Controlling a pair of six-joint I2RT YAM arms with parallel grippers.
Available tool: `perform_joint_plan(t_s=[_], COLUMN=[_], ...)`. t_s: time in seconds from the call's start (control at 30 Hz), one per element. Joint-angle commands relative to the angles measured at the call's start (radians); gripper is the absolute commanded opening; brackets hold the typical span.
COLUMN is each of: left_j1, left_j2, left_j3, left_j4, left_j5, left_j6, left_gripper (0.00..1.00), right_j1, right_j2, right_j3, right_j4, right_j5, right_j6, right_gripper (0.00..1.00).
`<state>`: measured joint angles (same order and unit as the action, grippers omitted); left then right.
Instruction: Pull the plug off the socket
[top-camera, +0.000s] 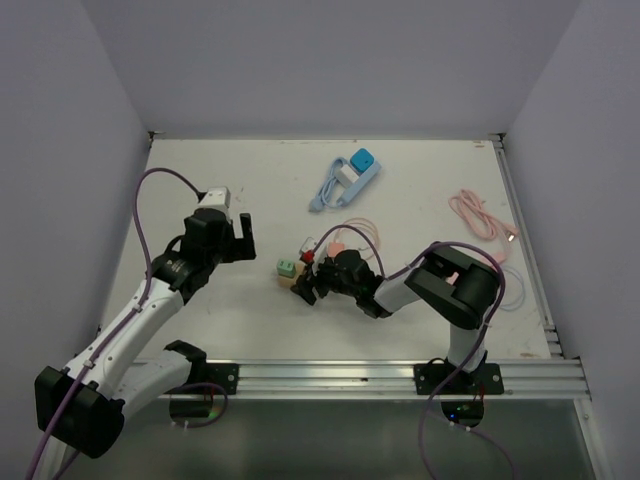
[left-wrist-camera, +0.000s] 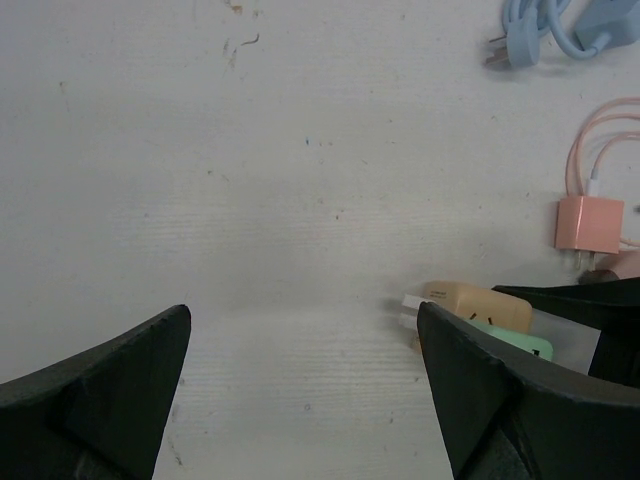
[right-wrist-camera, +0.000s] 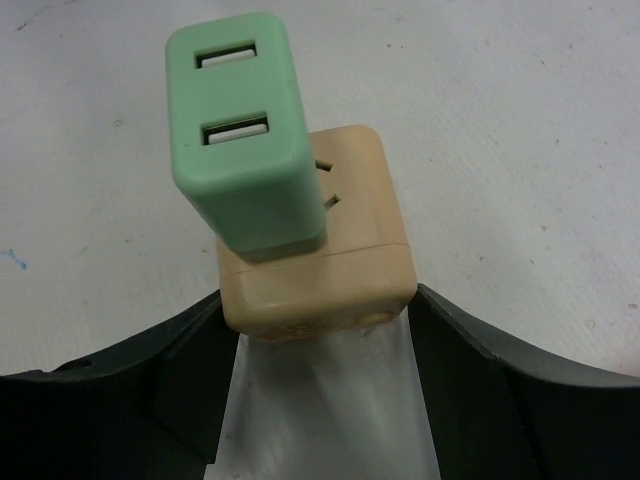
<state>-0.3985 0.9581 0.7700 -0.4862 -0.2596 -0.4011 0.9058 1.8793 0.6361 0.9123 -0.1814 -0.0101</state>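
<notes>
A green two-port USB plug (right-wrist-camera: 245, 140) sits plugged into a beige cube socket (right-wrist-camera: 330, 260). My right gripper (right-wrist-camera: 318, 305) is closing on the socket's near end, one finger against each lower corner. In the top view the plug (top-camera: 287, 267) and socket (top-camera: 297, 281) sit mid-table at the right gripper's (top-camera: 308, 287) tip. My left gripper (top-camera: 241, 236) hangs open and empty to the left of them. In the left wrist view its jaws (left-wrist-camera: 300, 340) are wide apart over bare table, and the socket (left-wrist-camera: 478, 305) and plug (left-wrist-camera: 525, 346) show past the right finger.
A blue power strip (top-camera: 355, 170) with its coiled cable lies at the back centre. A pink charger (left-wrist-camera: 590, 222) with pink cable lies just behind the socket. Another pink cable (top-camera: 483, 218) lies at the right. A metal rail (top-camera: 400, 378) runs along the near edge.
</notes>
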Motion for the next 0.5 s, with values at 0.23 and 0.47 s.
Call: perform_joint_plan(t_s=[0.23,0.47], left_j1=[0.012,0.01], left_j2=[-0.027,-0.025], left_j3=[-0.02,-0.024], left_j4=[0.084,0.106], left_j5=[0.114,0.175], left_j6=[0.042,0.016], left_gripper=[0.98,0.98], right_j1=[-0.002,-0.002], right_j2=[-0.117,-0.216], right_j3=[0.007,0.023], right_j4=[-0.022,-0.179], right_j5=[-0.067,-0.052], right_j6=[-0.036,-0.039], right_gripper=[0.28,0.0])
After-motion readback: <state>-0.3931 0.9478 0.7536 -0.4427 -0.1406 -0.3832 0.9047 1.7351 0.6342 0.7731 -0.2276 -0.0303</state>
